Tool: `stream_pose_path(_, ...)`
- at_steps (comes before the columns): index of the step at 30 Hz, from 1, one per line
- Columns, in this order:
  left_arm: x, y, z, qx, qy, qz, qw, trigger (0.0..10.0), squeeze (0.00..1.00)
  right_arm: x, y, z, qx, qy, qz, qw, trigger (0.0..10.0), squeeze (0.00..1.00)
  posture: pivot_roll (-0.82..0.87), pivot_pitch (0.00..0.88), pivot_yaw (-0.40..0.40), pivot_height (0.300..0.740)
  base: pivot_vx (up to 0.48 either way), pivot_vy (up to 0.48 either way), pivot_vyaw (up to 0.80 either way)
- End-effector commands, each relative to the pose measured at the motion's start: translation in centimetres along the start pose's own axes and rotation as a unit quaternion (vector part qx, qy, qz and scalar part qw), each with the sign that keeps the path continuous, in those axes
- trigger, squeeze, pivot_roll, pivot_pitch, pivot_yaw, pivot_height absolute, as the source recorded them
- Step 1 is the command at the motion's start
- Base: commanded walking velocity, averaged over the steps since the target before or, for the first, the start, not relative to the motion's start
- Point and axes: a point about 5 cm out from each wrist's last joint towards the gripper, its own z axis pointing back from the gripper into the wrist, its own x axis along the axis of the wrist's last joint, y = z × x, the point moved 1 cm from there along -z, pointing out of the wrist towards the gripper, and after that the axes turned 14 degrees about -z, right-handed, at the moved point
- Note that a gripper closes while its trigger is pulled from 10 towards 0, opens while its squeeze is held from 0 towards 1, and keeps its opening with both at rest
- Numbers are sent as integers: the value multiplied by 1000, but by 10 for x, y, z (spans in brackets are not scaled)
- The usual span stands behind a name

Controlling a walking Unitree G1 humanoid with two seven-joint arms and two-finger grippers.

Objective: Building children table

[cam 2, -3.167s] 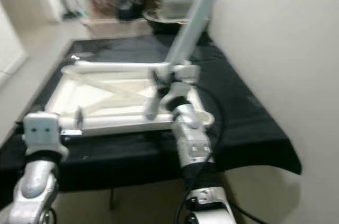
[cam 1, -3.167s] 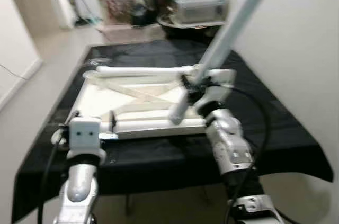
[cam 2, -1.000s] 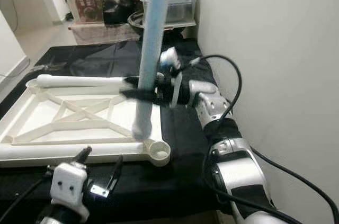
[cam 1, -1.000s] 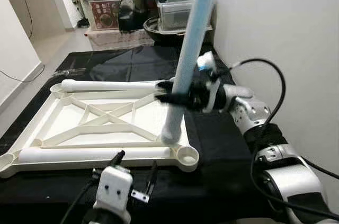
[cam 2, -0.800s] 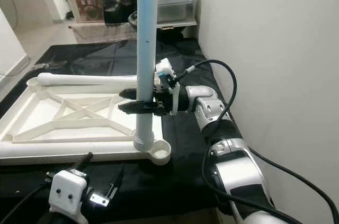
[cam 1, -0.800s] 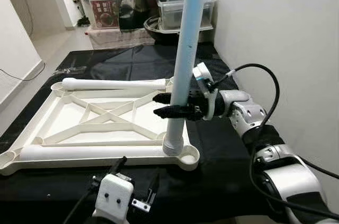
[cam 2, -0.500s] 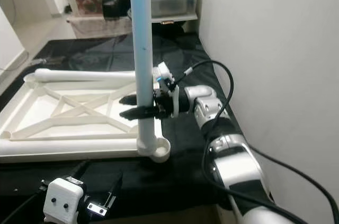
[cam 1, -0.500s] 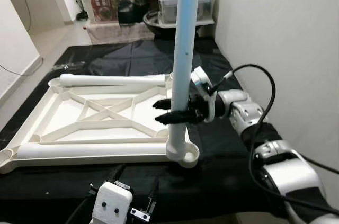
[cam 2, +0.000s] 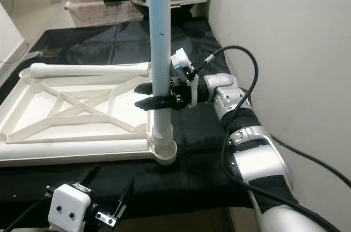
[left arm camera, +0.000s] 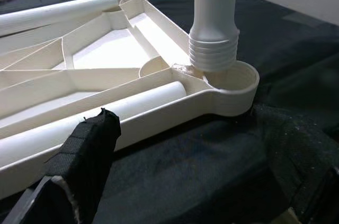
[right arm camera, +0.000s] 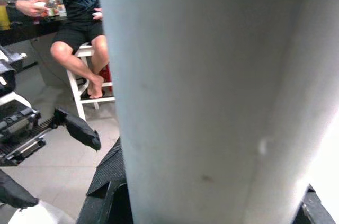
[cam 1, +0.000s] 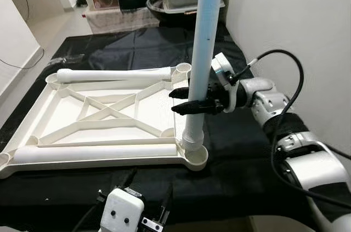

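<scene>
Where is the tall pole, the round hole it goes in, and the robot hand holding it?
tall pole (cam 1: 204, 40), left eye view, mid shaft.
round hole (left arm camera: 233, 77), left wrist view, socket rim.
right gripper (cam 1: 181, 101), left eye view, between fingertips.

- White plastic tabletop frame (cam 1: 104, 117) lies upside down, flat on black cloth.
- Pale blue-white tubular leg (cam 1: 201, 62) stands upright, threaded end in the corner socket (left arm camera: 233, 83).
- Two white legs (cam 1: 115, 74) lie along the frame's edges.
</scene>
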Motion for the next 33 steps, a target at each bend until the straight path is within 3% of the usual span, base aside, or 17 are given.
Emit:
stream_pose_path(1,-1,0,1,-2,6,-4,1000,10000,0,-10,4,-7,23,8,-15,1000,10000,0,145,186,59,740,0,0,0)
stream_pose_path(14,-5,3,-5,1,8,-10,1000,10000,0,-8,16,-18,72,-3,-1,997,10000,0,145,151,62,740,0,0,0)
stream_pose_path(33,-6,2,-8,-6,4,-18,1000,10000,0,-26,19,-6,62,47,-24,997,10000,0,130,123,60,740,0,0,0)
